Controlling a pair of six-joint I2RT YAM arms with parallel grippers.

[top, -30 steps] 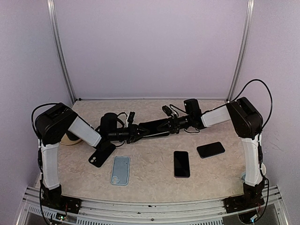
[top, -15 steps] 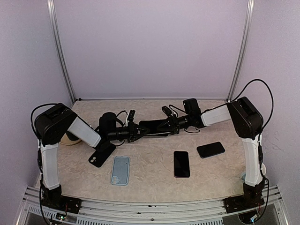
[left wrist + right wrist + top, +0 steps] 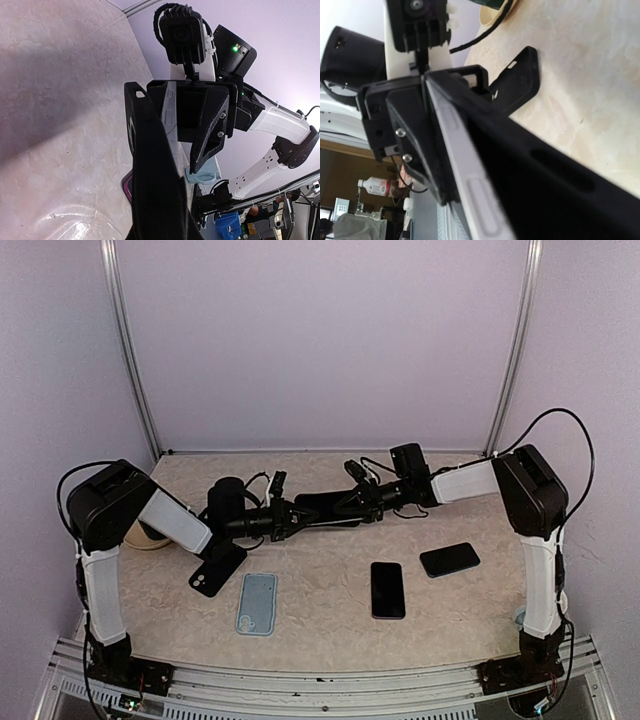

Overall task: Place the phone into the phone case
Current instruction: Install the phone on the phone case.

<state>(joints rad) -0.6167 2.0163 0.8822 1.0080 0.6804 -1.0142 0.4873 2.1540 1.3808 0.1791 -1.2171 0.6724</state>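
The phone [image 3: 325,508] is held above the tabletop [image 3: 320,590], clamped by the closed left hand [image 3: 290,515], presumably for casing between both hands; the right hand's [image 3: 355,500] grip cannot be determined.

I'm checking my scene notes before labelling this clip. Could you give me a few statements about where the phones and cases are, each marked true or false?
1. Two dark phones lie flat on the table: the middle phone and the right phone. True.
2. The light blue case is held up in the air. False: it lies flat on the table, towards the front left.
3. The left gripper is shut on the held case and phone, lifted off the table between the arms. True.
4. The loose black case lies right of both phones. False: it lies at the left, just beside the light blue case.
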